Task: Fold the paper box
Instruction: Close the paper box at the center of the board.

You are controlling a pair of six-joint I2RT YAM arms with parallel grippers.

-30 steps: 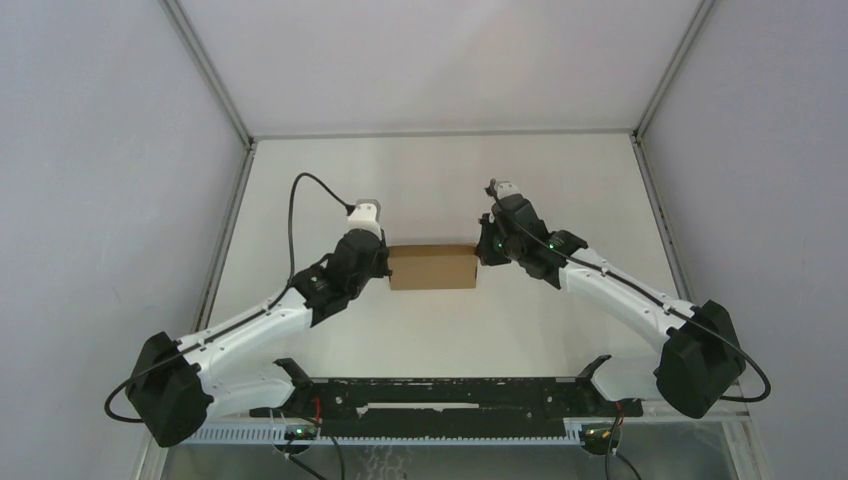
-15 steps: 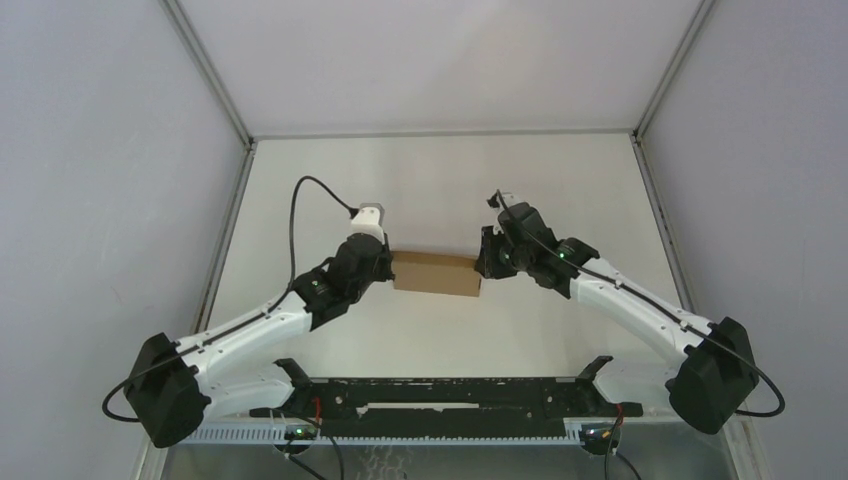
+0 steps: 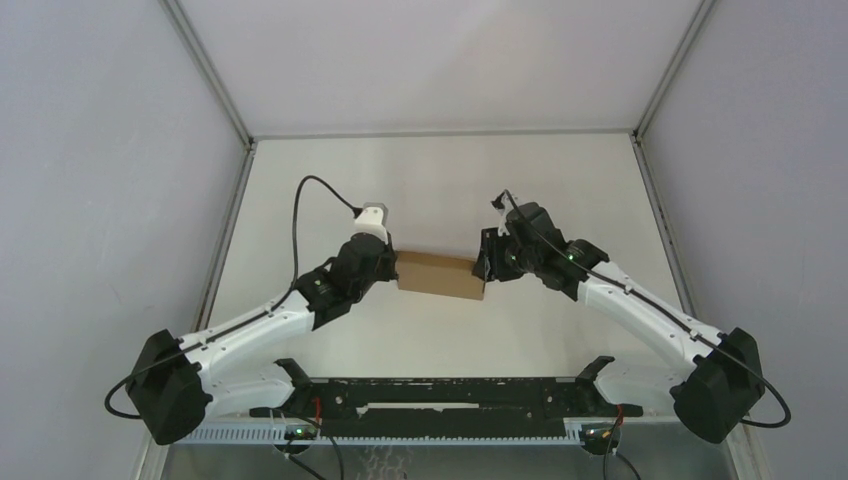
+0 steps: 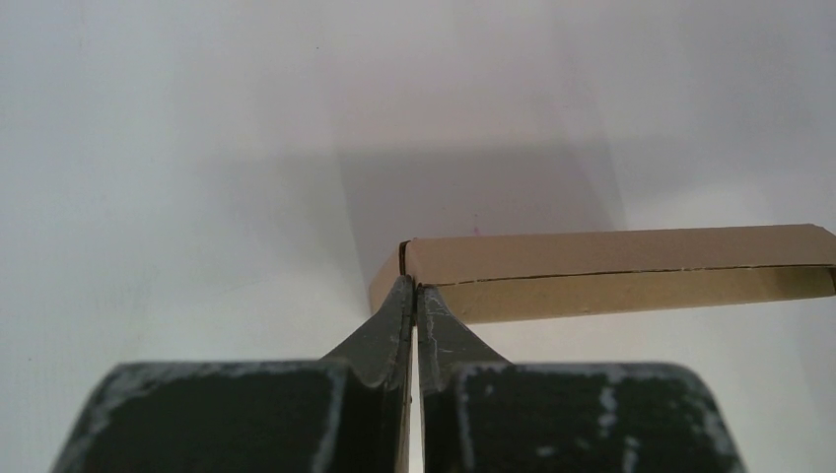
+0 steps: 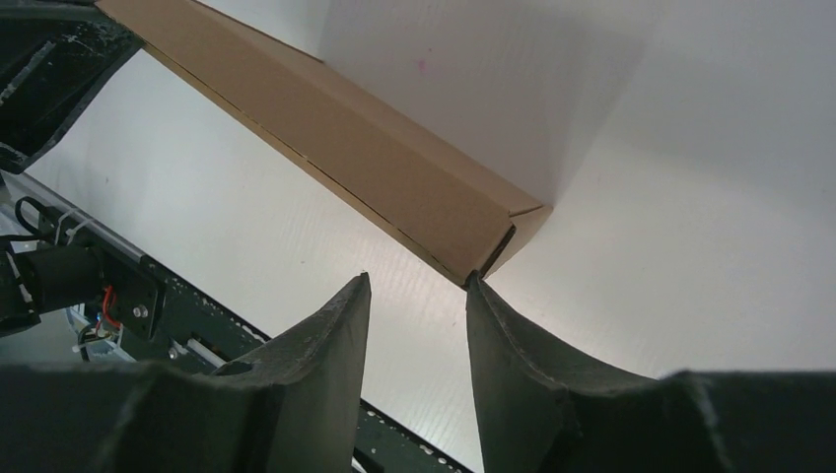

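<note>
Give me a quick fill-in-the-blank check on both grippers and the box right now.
1. The left gripper is ___ on one end of the paper box.
2. The right gripper has its jaws ___ near the box's other end.
3. The box is plain ___ cardboard.
Missing words: shut; open; brown.

Surfaces: brown card, black plastic, white board.
We note the paper box (image 3: 437, 274) as matt brown cardboard, smooth-faced with raw cut edges. The left gripper (image 4: 413, 288) has fingers (image 4: 389, 330) of matt black plastic, scuffed pale along the edges. The table (image 3: 440, 180) is white, smooth, dull-sheened.
</note>
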